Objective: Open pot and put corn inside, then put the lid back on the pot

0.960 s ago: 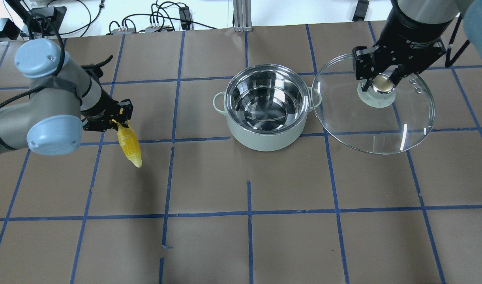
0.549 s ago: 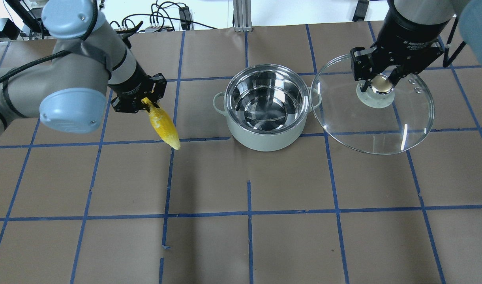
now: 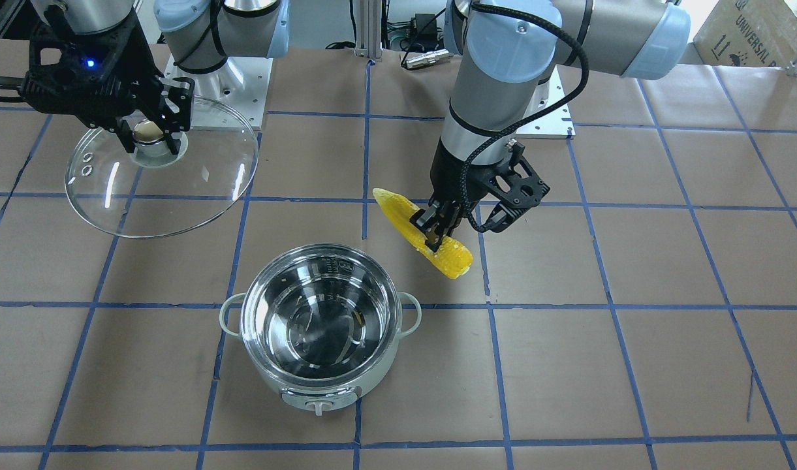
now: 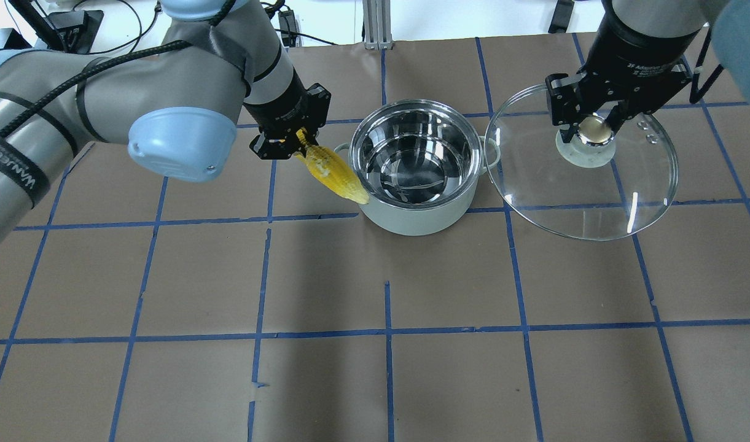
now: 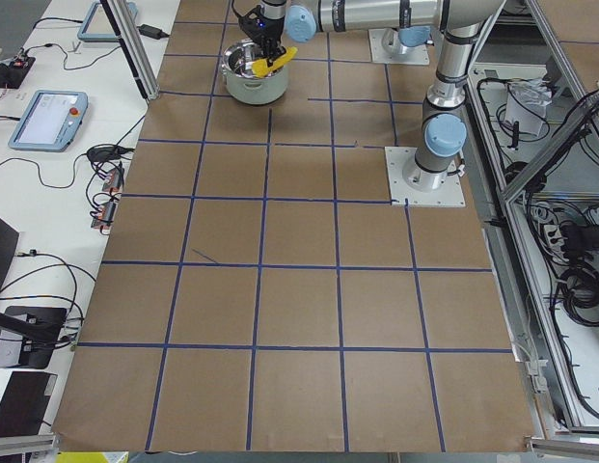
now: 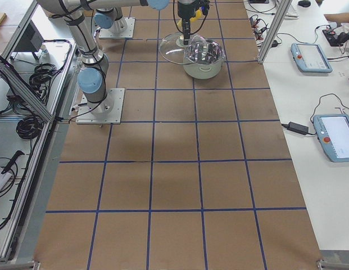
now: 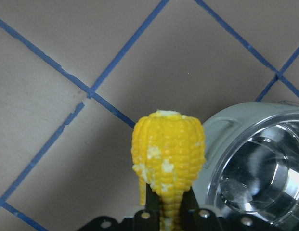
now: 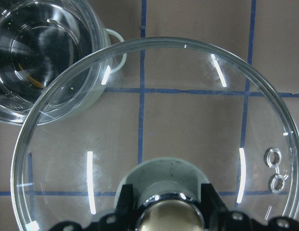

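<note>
Lettering first: the right gripper [image 4: 593, 130] is showing "2F Adaptive" in white on its black housing, with the rest of the line cut off. Across the table a cardboard box [image 3: 750, 32] is reading "UNIVERSAL R" at the picture's edge. A black strap on the left arm is carrying white letters too, but I cannot read them surely.

Now the action. The left gripper [image 4: 293, 140] is clenching the corn [image 4: 335, 175] near its blunt end, fingers [image 3: 434, 225] pinching the cob from both sides. It is hanging in the air off the table [image 4: 387, 380], just beside the pot [image 4: 417, 215] on the robot's left. Its long axis is running diagonally, with the pointed tip aiming toward the robot and toward the pot. The blunt end is sticking out past the fingers on the far side. In the overhead view the tip is overlapping the rim by the loop handle [image 4: 339, 155], though the front view shows the cob clear of the pot.

The pot is sitting open, its steel inside shining, and its dial [image 3: 318, 407] is facing the operators' side.

Over on the right, the gripper is squeezing the knob [image 3: 149, 132] of the lid [image 4: 596, 202], both fingers closed on it. The glass dome is hanging above the table beside the pot, knob up, its edge overlapping the near handle in the overhead view.
</note>
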